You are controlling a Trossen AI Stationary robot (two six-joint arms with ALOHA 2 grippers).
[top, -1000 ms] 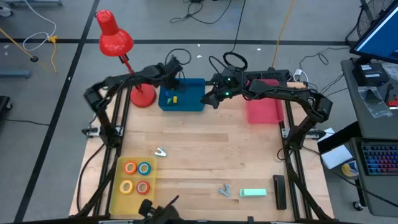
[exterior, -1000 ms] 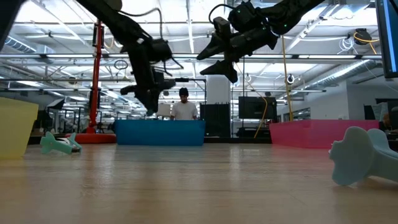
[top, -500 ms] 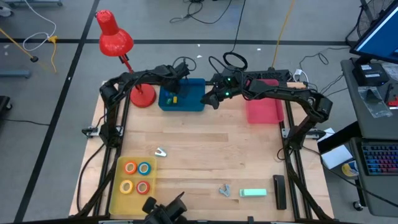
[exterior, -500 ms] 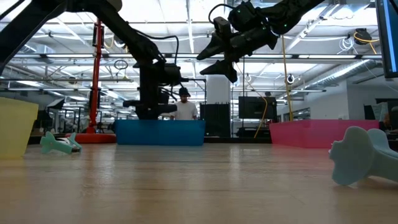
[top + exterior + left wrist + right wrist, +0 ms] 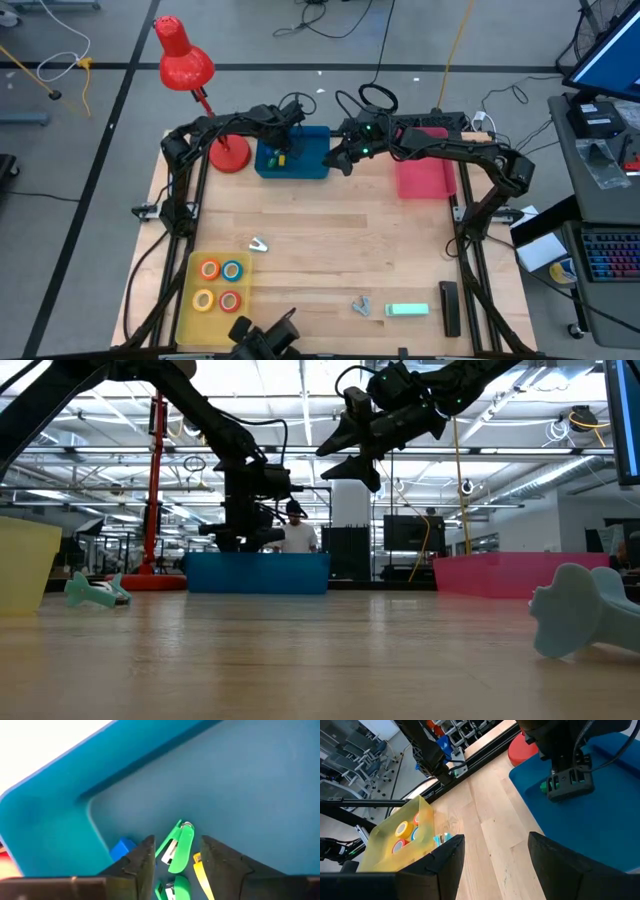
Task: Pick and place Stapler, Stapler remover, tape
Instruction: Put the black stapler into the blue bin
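Observation:
My left gripper (image 5: 284, 135) reaches down into the blue bin (image 5: 310, 165), open. In the left wrist view its fingers stand either side of a small green piece (image 5: 178, 847) on the bin floor, next to yellow (image 5: 200, 870) and blue (image 5: 121, 850) bits. My right gripper (image 5: 338, 160) hangs open in the air at the bin's right edge (image 5: 350, 457). Four tape rolls, orange (image 5: 209, 268), blue (image 5: 232, 269), yellow (image 5: 204, 299) and red (image 5: 230, 301), lie flat in the yellow tray (image 5: 190, 312). A mint stapler (image 5: 407, 310) and a black stapler (image 5: 449, 305) lie near the table's near right edge. Staple removers (image 5: 258, 243) (image 5: 360, 305) rest on the wood.
A pink bin (image 5: 425, 178) sits right of the blue one, and a red desk lamp's base (image 5: 229, 155) stands to its left. Bare wood spans the middle of the table (image 5: 350, 235). A person (image 5: 296, 535) stands in the room behind the bin.
My left gripper has turned from tilted to pointing straight down, and dropped into the blue bin. My right arm has kept still.

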